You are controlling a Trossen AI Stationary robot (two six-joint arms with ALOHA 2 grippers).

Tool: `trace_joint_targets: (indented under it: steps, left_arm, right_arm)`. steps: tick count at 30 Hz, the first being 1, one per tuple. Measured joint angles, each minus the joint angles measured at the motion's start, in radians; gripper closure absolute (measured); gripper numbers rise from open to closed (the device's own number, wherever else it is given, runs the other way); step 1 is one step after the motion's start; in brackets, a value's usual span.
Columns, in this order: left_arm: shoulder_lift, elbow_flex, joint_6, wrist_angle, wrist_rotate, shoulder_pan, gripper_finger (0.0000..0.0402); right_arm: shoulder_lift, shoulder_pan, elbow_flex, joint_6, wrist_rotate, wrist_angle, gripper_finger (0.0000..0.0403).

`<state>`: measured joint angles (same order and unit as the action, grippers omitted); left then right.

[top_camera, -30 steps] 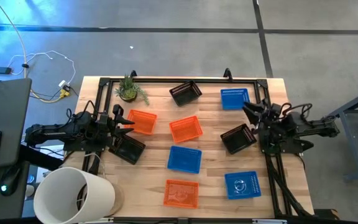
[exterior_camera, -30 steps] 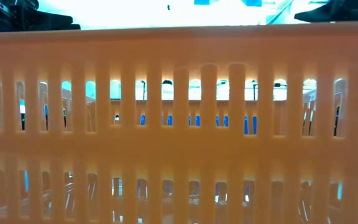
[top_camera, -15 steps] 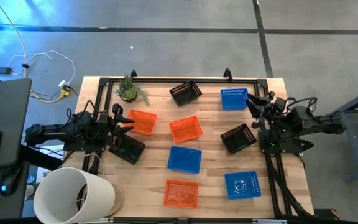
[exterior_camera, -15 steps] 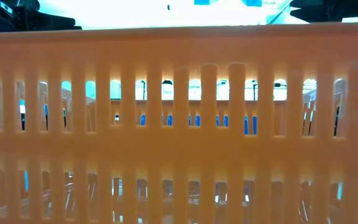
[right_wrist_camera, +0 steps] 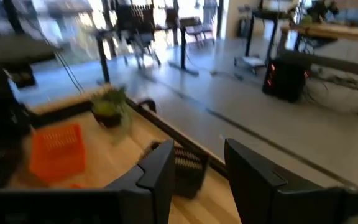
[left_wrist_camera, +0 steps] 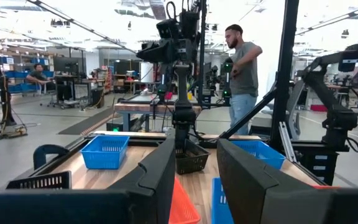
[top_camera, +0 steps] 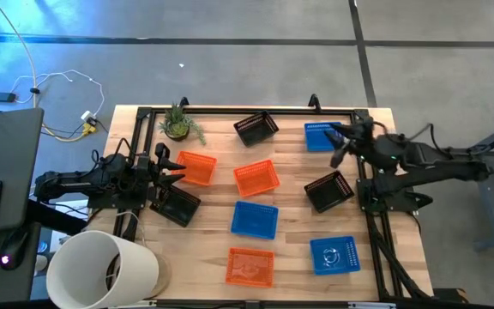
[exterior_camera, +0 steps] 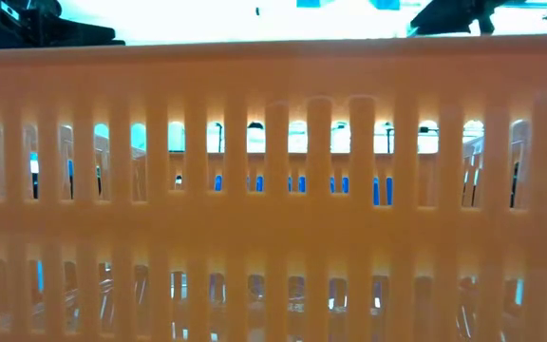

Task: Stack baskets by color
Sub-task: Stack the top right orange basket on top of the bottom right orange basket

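Note:
Nine baskets lie spread on the table: orange ones [top_camera: 197,167] [top_camera: 256,178] [top_camera: 250,266], blue ones [top_camera: 322,136] [top_camera: 255,219] [top_camera: 334,255] and black ones [top_camera: 256,128] [top_camera: 328,190] [top_camera: 176,204]. My left gripper [top_camera: 175,169] is open at the left edge of the far-left orange basket, whose corner [left_wrist_camera: 182,202] shows between the fingers. My right gripper [top_camera: 339,142] hovers open and holding nothing by the back-right blue basket, facing a black basket [right_wrist_camera: 185,165]. The front orange basket [exterior_camera: 273,190] fills the low view.
A small potted plant [top_camera: 178,124] stands at the back left corner. A big white bucket [top_camera: 101,270] sits at the front left corner. A black frame rail [top_camera: 247,110] runs along the table's back. A person [left_wrist_camera: 241,68] stands in the room beyond.
My right arm has swung from above the right black basket toward the back of the table, next to the back-right blue basket. The left arm and all baskets stayed put.

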<state>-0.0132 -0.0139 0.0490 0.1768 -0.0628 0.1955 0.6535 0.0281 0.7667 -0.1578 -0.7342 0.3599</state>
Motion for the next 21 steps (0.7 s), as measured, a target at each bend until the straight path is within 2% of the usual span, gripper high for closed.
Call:
trace_joint_targets:
  steps: [11, 17, 21]
  left_arm:
    - [0.000, 0.000, 0.000, 0.000, 0.000, 0.000, 0.0294]
    - [0.000, 0.000, 0.000, -0.001, 0.000, 0.000, 0.0294]
    - [0.000, 0.000, 0.003, -0.002, 0.000, 0.000, 0.0294]
  right_arm:
    - [0.304, -0.242, 0.232, 0.008, 0.411, 0.121, 0.0274]
    - [0.478, -0.294, 0.341, 0.108, 0.488, 0.168, 0.0272]
    - [0.588, -0.306, 0.403, 0.138, 0.541, 0.194, 0.0254]
